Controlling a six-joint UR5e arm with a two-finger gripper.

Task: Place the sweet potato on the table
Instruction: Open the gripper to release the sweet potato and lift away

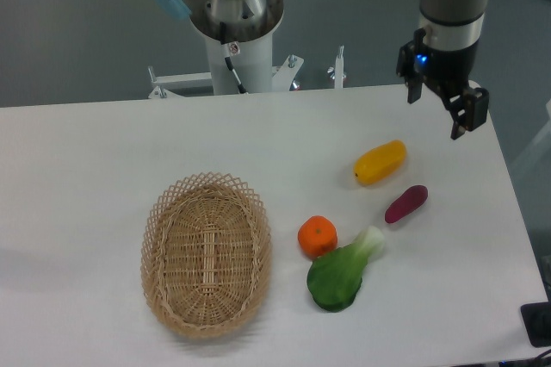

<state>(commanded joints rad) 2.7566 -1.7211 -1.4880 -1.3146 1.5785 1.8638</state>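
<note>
The fixed camera looks down on a white surface (103, 143) with rounded corners, and the robot's arm reaches in from the top right. The tool (439, 113) hangs over the far right part of the surface, pointing downward. Its two dark fingers (469, 113) stand apart with a clear gap between them, and nothing sits in that gap: the tool is spread and holds nothing. It touches none of the things below it.

The sweet potato (406, 203), slim and purple-magenta with tapered ends, lies on the surface toward the right side, in front of the tool and apart from it. It lies tilted, its far end pointing up and to the right. Just behind it and a little to the left lies a plumper yellow fruit (380, 162), also tilted the same way; the two are near each other but not touching.

To the left of the sweet potato sits a round orange (317, 236), and touching or nearly touching it on the near side lies a leafy green vegetable (340, 274) with a pale stalk end that points up toward the sweet potato. Whether the stalk touches the orange cannot be told.

Further left, an oval woven wicker basket (155, 238) stands on the surface with its inside bare. Behind the surface, at the top of the view, rises the arm's white mounting column (241, 57).
</note>
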